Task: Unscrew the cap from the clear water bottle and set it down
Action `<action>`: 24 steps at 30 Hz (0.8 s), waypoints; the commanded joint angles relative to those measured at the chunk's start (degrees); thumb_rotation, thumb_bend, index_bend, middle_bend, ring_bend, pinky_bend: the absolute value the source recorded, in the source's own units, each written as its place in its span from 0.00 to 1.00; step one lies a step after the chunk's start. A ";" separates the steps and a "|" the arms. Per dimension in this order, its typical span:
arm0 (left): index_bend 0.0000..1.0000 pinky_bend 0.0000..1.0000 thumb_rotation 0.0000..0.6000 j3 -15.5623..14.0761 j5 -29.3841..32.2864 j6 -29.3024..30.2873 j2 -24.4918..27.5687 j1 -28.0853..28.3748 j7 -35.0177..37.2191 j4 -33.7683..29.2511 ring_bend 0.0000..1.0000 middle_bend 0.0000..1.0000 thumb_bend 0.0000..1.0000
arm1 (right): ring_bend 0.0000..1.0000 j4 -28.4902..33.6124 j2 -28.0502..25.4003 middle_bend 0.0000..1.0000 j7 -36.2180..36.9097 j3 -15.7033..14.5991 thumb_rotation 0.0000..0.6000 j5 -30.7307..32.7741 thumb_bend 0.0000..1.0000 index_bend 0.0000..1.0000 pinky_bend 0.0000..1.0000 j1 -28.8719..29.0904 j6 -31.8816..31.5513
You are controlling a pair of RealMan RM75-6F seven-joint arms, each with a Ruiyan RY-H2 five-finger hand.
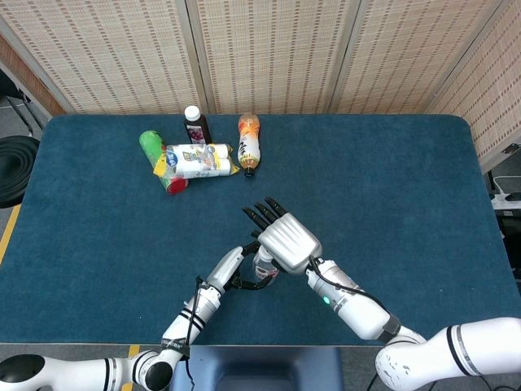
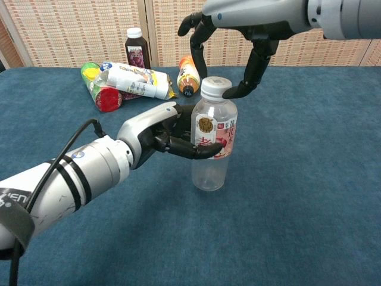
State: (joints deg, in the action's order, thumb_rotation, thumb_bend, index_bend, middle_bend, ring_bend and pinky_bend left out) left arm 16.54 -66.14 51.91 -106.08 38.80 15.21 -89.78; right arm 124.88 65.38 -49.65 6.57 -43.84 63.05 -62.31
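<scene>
Left robot hand (image 2: 172, 136) gripping upright clear water bottle (image 2: 213, 143), right robot hand (image 2: 229, 56) arched over white cap (image 2: 216, 87)

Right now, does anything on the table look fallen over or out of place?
Yes. At the back left, the orange bottle, the white packet and the green can lie on their sides in a loose heap; only the dark bottle stands. No spill shows.

Upper left of the blue table (image 1: 391, 179), a dark juice bottle (image 1: 194, 124) stands beside a lying orange drink bottle (image 1: 249, 143), a white-labelled packet (image 1: 198, 160) and a green can (image 1: 153, 147).
</scene>
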 commanded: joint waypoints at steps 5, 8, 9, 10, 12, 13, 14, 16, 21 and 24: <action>0.39 0.23 1.00 -0.80 -4.36 -3.33 2.34 0.77 6.90 -0.57 0.26 0.47 0.37 | 0.00 -0.69 -1.00 0.03 1.16 -0.76 1.00 -3.23 0.59 0.70 0.00 -0.76 0.37; 0.39 0.23 1.00 -1.06 -6.36 -4.01 3.05 1.05 9.81 -0.15 0.26 0.47 0.38 | 0.00 -0.89 -1.45 0.04 1.77 -0.96 1.00 -4.36 0.61 0.72 0.00 -1.13 0.61; 0.39 0.23 1.00 -1.15 -6.93 -4.03 3.10 1.17 10.41 0.13 0.26 0.47 0.38 | 0.00 -0.91 -1.60 0.04 1.78 -1.03 1.00 -4.51 0.62 0.72 0.00 -1.20 0.61; 0.39 0.23 1.00 -1.29 -7.52 -4.09 3.15 1.30 11.21 0.43 0.26 0.47 0.38 | 0.00 -0.92 -1.78 0.04 1.74 -1.11 1.00 -4.56 0.62 0.73 0.00 -1.23 0.70; 0.39 0.23 1.00 -1.51 -8.25 -4.13 3.21 1.49 12.15 0.81 0.26 0.47 0.38 | 0.00 -1.01 -1.99 0.04 2.01 -1.09 1.00 -4.85 0.62 0.71 0.00 -1.31 0.87; 0.39 0.23 1.00 -1.62 -8.61 -4.10 3.24 1.60 12.43 1.02 0.26 0.47 0.38 | 0.00 -1.12 -2.10 0.04 2.35 -1.01 1.00 -5.21 0.62 0.67 0.00 -1.44 0.89; 0.39 0.23 1.00 -1.78 -8.98 -3.98 3.25 1.73 12.58 1.34 0.26 0.47 0.38 | 0.00 -1.26 -2.25 0.04 3.14 -0.87 1.00 -5.84 0.62 0.62 0.00 -1.75 0.86; 0.39 0.23 1.00 -1.98 -9.48 -3.46 3.10 1.94 12.15 2.15 0.26 0.47 0.38 | 0.00 -1.17 -2.72 0.03 5.51 -0.44 1.00 -6.36 0.60 0.39 0.00 -2.56 0.98; 0.39 0.23 1.00 -1.97 -8.92 -2.23 2.23 2.35 9.76 4.38 0.26 0.47 0.38 | 0.00 -0.85 -5.05 0.00 10.22 0.67 1.00 -6.12 0.38 0.00 0.00 -3.56 2.71; 0.39 0.23 1.00 -1.61 -7.80 -2.43 2.13 2.63 9.45 5.15 0.26 0.47 0.38 | 0.00 -0.81 -6.63 0.00 11.21 0.42 1.00 -6.46 0.30 0.00 0.00 -3.94 3.96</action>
State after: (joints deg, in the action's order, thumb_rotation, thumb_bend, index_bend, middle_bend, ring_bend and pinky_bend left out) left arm 14.78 -74.31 49.48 -103.84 41.27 24.87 -84.98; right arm 124.00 59.38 -38.95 6.93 -50.10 59.44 -58.94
